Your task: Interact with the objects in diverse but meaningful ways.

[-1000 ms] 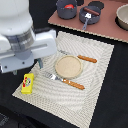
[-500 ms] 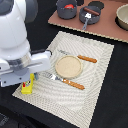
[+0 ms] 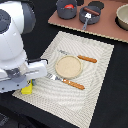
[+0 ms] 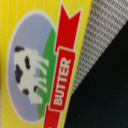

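Observation:
The yellow rectangular box [image 3: 26,90] lies at the corner of the woven placemat [image 3: 100,75] on the exterior view's left. It fills the wrist view [image 4: 35,60], with a cow picture and a red "BUTTER" banner. My gripper is right over the box, and the arm's white body hides one of its fingers in the exterior view. No fingers show in the wrist view. At the back, a grey saucepan [image 3: 65,10] holds the red tomato [image 3: 68,6]. A second dark pan [image 3: 90,15] holds the brown sausage [image 3: 91,10]. I cannot pick out the white fish.
A round tan plate [image 3: 68,66] sits mid-mat, between a wooden-handled fork [image 3: 66,83] and knife [image 3: 84,58]. The pans stand on a brown board [image 3: 107,27] at the back. A tan bowl [image 3: 122,17] is at the far right. The table is black.
The arm has come down over the yellow box and toward the mat's corner. It now covers more of the box. Nothing else has moved.

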